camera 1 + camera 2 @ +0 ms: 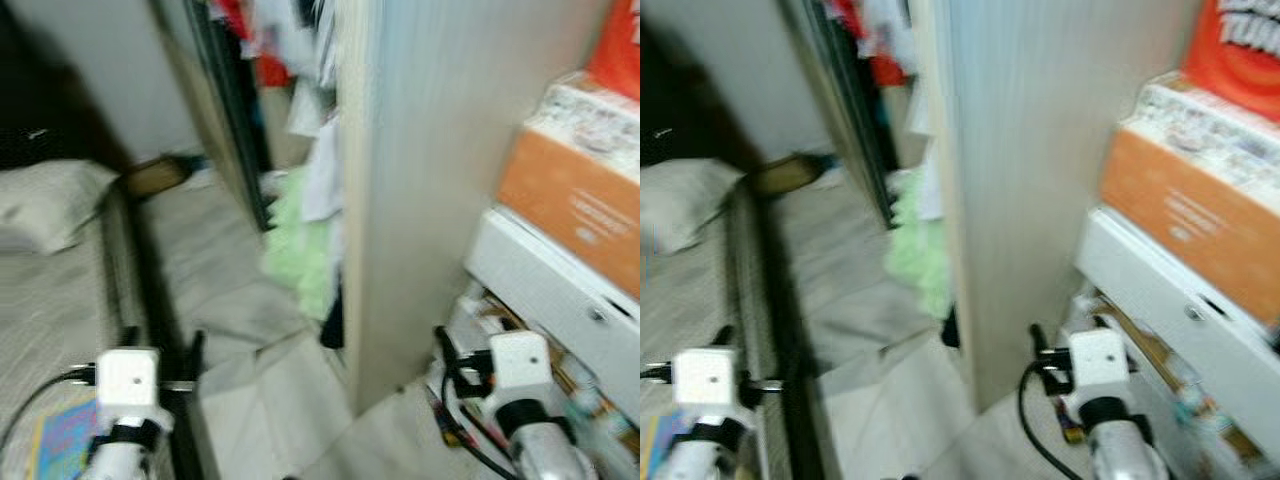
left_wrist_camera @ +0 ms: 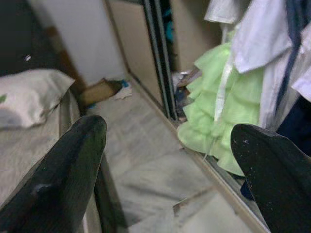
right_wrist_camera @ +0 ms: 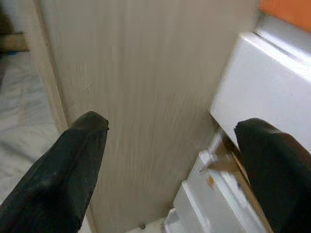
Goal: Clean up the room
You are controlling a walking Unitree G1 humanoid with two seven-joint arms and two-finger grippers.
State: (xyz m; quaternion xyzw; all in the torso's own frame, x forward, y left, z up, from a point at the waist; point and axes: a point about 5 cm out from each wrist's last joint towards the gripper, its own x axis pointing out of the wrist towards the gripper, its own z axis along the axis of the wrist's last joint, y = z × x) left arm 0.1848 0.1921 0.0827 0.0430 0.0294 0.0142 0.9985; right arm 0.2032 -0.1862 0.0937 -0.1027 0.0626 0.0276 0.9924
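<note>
Both views from my head are blurred. A light green ruffled garment hangs out of an open wardrobe and reaches down to the floor, with white clothes above it. My left gripper is open and empty, low beside the bed edge, pointing along the narrow floor strip toward the garment. My right gripper is open and empty too, facing the wardrobe's pale wooden side panel at close range.
A bed with a white pillow fills the left; a colourful flat item lies on it near my left arm. A white drawer unit carrying an orange box stands right. A brown object lies on the far floor.
</note>
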